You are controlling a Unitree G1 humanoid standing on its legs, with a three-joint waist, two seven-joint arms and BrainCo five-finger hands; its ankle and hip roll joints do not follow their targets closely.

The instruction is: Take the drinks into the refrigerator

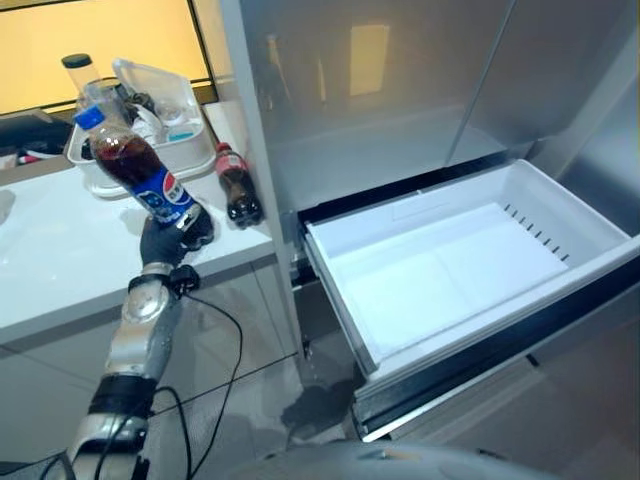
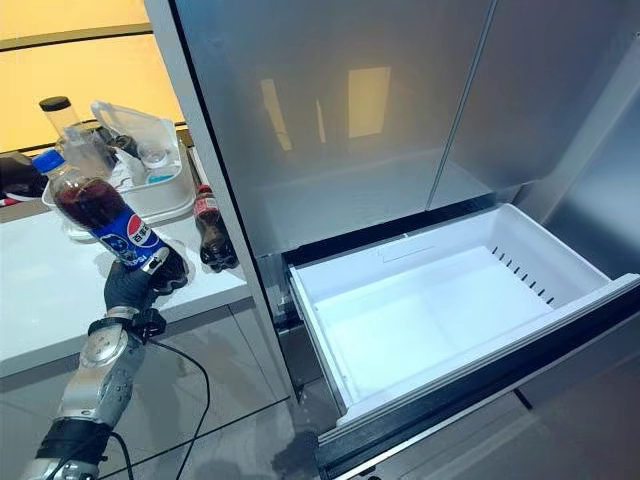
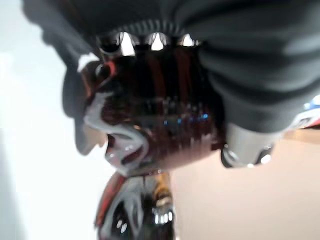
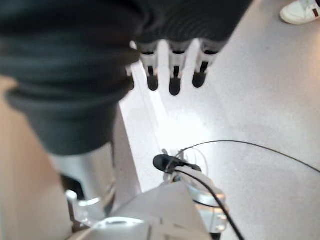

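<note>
Cola bottle (image 1: 140,172): blue cap, dark drink, blue label; tilting with the cap toward the far left, being held up above the tabletop (image 1: 60,260) near its front edge.
Left robot hand (image 1: 178,232): gripping the cola bottle at its base, fingers curling round it; in the left wrist view the dark bottle (image 3: 160,115) is sitting tight between the fingers and thumb.
Second cola bottle (image 1: 237,185): red cap and label; lying on its side on the tabletop, just right of the held bottle, beside the refrigerator wall.
White bin (image 1: 190,150): resting on the tabletop behind both bottles, holding clear containers; a black-lidded clear container (image 1: 82,78) is standing at its left end.
Refrigerator (image 1: 400,90): grey doors shut above; standing right of the tabletop.
Drawer (image 1: 340,290): white, pulled out at the bottom of the refrigerator, showing a bare white floor.
Right robot hand (image 4: 172,70): fingers hanging straight and relaxed, holding nothing, above the grey floor (image 4: 260,110).
Shoe (image 4: 300,11): a person's white shoe resting on the floor.
</note>
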